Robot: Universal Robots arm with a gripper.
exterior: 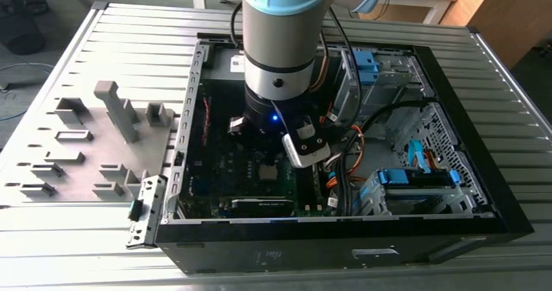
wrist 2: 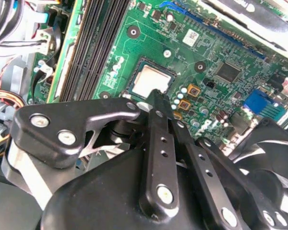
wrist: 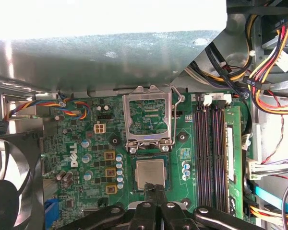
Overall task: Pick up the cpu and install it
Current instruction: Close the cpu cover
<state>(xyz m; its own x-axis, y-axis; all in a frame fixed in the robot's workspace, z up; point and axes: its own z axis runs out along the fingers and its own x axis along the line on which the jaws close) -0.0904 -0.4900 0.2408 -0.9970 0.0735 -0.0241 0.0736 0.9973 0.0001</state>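
install step, judged nearly done: the cpu lies seated in the motherboard socket, at 12 o'clock of the graphics card in the exterior view. the gripper jaws, pressed together and empty, poise at its edge. the socket frame stands open. the next move calls for not nudging the chip.

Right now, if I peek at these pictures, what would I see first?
In the exterior view, the big grey arm reaches down into the open black case. In the first wrist view, the silvery cpu lies on the green board, with the gripper close by its edge. Just beyond the cpu, the metal frame stands flipped open.
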